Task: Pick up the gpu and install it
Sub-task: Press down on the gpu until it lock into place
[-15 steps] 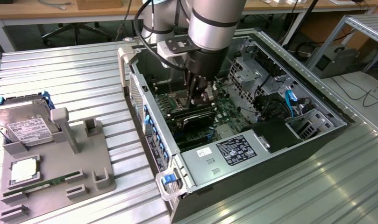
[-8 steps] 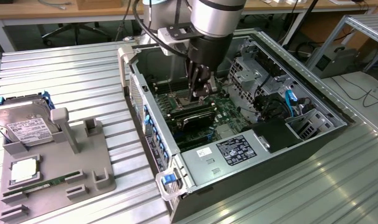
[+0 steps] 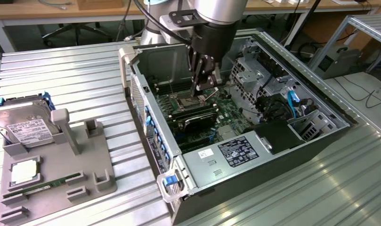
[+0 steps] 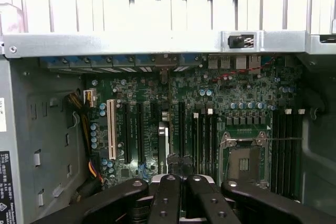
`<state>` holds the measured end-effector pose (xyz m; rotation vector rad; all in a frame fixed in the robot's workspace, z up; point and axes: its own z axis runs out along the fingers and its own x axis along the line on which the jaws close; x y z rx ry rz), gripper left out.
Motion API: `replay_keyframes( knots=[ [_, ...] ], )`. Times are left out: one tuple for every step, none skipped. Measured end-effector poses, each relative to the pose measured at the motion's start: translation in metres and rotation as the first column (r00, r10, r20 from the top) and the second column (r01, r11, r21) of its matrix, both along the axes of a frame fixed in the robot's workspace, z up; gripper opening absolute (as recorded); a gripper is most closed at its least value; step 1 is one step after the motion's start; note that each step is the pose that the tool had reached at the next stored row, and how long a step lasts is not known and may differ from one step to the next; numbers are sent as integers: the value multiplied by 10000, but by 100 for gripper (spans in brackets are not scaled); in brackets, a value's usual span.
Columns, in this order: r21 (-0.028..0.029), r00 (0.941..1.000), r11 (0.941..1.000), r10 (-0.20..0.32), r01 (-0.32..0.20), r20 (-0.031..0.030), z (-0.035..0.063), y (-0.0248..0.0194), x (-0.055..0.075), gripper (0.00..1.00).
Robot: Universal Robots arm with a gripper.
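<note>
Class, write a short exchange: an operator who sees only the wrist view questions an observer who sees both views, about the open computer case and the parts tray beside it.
Operator: I see the motherboard past the pincer. How does the arm stand?
Observer: It reaches down from above into the open computer case, with the pincer tips near the CPU socket.
Operator: What lies on the tray?
Observer: The tray, on the exterior view's left, holds a hard drive at its far end.
</note>
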<state>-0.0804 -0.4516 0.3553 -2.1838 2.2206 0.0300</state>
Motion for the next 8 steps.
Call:
replay_keyframes(
  knots=[
    [-1, 10000, 10000, 0, 0, -1, 23, 0, 0, 11],
    [0, 10000, 10000, 0, 0, 0, 29, 0, 0, 11],
    [1, 10000, 10000, 0, 0, 1, 29, 0, 0, 11],
    [1, 10000, 10000, 0, 0, 0, 29, 0, 0, 11],
    [-1, 10000, 10000, 0, 0, 0, 30, 0, 0, 11],
    [-1, 10000, 10000, 0, 0, -1, 30, 0, 0, 11],
    [-1, 10000, 10000, 0, 0, -1, 30, 0, 0, 11],
    [-1, 10000, 10000, 0, 0, -1, 30, 0, 0, 11]
  ],
)
